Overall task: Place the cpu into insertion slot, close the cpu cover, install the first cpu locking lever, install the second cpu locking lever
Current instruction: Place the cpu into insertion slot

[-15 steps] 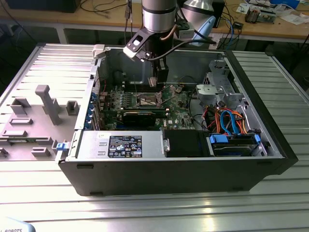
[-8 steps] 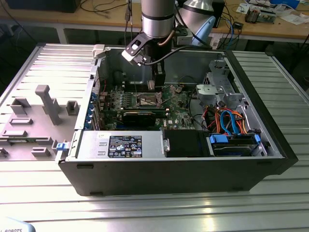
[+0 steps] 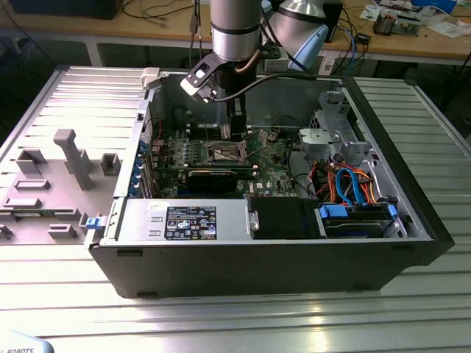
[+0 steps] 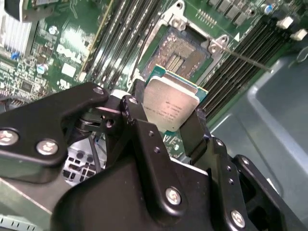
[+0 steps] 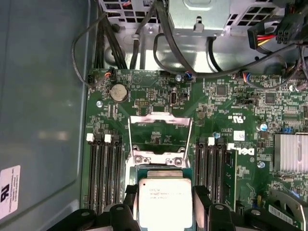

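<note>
The cpu (image 4: 169, 107), a flat square chip with a dull silver top, hangs between the black fingers (image 4: 197, 127) of my gripper (image 4: 168, 115), which is shut on its edges. It hovers just above the insertion slot (image 4: 180, 50), whose brownish contact field lies bare in the green motherboard. In the first wrist view the cpu (image 5: 165, 199) sits in my gripper (image 5: 165, 207), in front of the cpu cover (image 5: 160, 121), a silver frame standing open. A thin lever rod (image 4: 245, 58) sticks out beside the slot. In the exterior view my gripper (image 3: 234, 132) hangs over the slot (image 3: 227, 153).
Long black memory slots (image 5: 103, 173) flank the socket on both sides. A black expansion card (image 3: 213, 176) lies in front of it, then the power supply (image 3: 184, 220). A drive cage with coloured cables (image 3: 346, 184) stands at the exterior view's right. Case walls (image 3: 397, 162) surround the board.
</note>
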Robot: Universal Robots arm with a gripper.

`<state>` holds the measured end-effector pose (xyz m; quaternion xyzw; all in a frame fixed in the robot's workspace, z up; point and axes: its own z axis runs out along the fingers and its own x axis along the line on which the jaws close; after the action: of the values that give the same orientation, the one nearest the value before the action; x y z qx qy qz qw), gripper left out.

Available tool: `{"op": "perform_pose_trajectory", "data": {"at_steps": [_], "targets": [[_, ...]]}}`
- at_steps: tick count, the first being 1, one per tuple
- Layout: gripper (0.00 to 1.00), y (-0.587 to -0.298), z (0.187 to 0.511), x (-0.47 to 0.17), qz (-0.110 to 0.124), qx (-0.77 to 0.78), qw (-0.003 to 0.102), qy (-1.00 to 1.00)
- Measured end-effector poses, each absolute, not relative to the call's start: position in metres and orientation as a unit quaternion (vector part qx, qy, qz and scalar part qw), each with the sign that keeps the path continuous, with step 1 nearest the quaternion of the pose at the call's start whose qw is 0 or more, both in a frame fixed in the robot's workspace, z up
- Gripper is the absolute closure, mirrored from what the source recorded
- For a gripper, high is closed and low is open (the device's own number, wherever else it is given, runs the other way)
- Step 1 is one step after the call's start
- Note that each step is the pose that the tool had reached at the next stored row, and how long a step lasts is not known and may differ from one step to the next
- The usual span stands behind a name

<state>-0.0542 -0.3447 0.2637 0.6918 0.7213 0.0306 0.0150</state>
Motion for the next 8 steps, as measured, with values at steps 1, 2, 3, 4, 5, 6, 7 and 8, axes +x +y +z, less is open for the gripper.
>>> {"op": "perform_pose_trajectory", "data": {"at_steps": [1,2,3,4,5,6,7,8], "targets": [[0.46,-0.3447,0.2636,-0.0542,0.031,0.692,0.015,0.721],[0.46,-0.3447,0.2636,-0.0542,0.031,0.692,0.015,0.721],[0.46,-0.3447,0.2636,-0.0542,0.031,0.692,0.015,0.721],[0.46,-0.3447,0.2636,-0.0542,0.031,0.692,0.015,0.721],[0.46,-0.3447,0.2635,-0.0542,0.031,0.692,0.015,0.721],[0.46,-0.3447,0.2634,-0.0542,0.031,0.692,0.015,0.721],[0.46,-0.3446,0.2628,-0.0543,0.031,0.693,0.015,0.72],[0.46,-0.3445,0.2622,-0.0546,0.03,0.694,0.015,0.719]]}}
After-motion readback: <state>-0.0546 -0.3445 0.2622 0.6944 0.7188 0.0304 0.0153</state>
